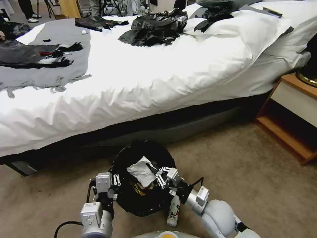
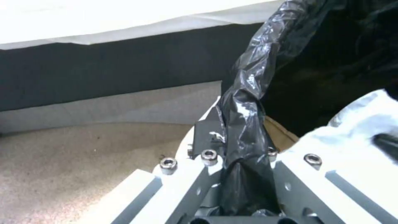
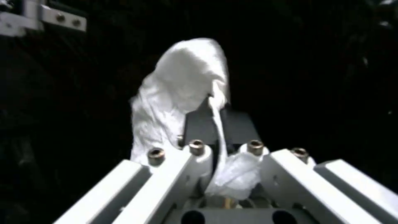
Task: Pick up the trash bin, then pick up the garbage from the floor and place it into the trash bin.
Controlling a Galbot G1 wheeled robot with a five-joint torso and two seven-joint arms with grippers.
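Holding crumpled white tissue (image 1: 141,171) over round black-lined trash bin (image 1: 132,201), right gripper (image 1: 158,174) clamped; left gripper (image 1: 114,181) pinching liner rim; white bottle (image 1: 173,211) left on floor.

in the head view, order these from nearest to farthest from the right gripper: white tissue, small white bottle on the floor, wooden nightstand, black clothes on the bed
1. Crumpled white tissue: pinched in the right gripper jaws over the black-lined trash bin.
2. Small white plastic bottle: on the carpet under the right arm.
3. Wooden nightstand: to the robot's right.
4. Black clothes: far side of the white bed.
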